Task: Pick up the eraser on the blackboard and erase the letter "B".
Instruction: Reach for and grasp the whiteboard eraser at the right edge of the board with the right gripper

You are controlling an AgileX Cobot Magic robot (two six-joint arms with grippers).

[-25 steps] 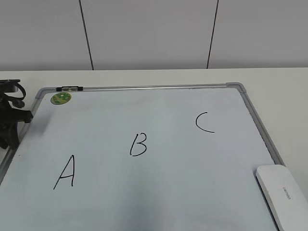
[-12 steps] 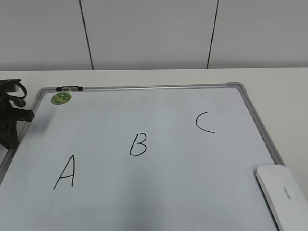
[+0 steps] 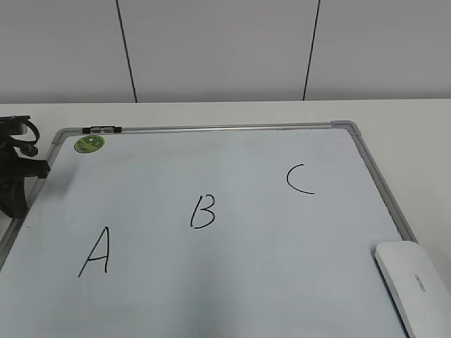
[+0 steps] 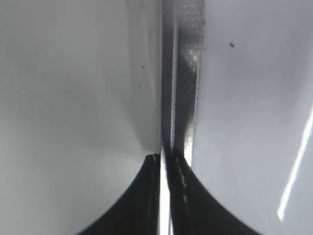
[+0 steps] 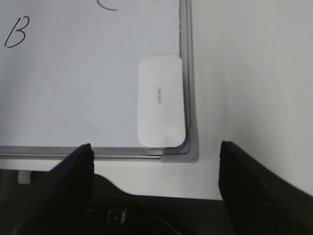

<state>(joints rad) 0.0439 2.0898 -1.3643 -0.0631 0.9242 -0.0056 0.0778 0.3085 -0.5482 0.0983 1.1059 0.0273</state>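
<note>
The white eraser (image 3: 412,285) lies flat on the blackboard's near right corner; it also shows in the right wrist view (image 5: 160,100). The blackboard (image 3: 246,158) is a white board with a grey frame. The black letter "B" (image 3: 202,211) is near its middle, and shows at the top left of the right wrist view (image 5: 16,32). My right gripper (image 5: 155,154) is open and empty, off the board's near edge, short of the eraser. It is out of the exterior view. My left gripper (image 4: 165,161) is shut on the board's left frame (image 4: 183,73); its arm (image 3: 15,172) rests at the left edge.
A black "A" (image 3: 95,252) is at the left and a black "C" (image 3: 299,179) at the right of the board. A round green magnet (image 3: 89,144) sits at the far left corner. White table (image 3: 416,141) surrounds the board; a wall stands behind.
</note>
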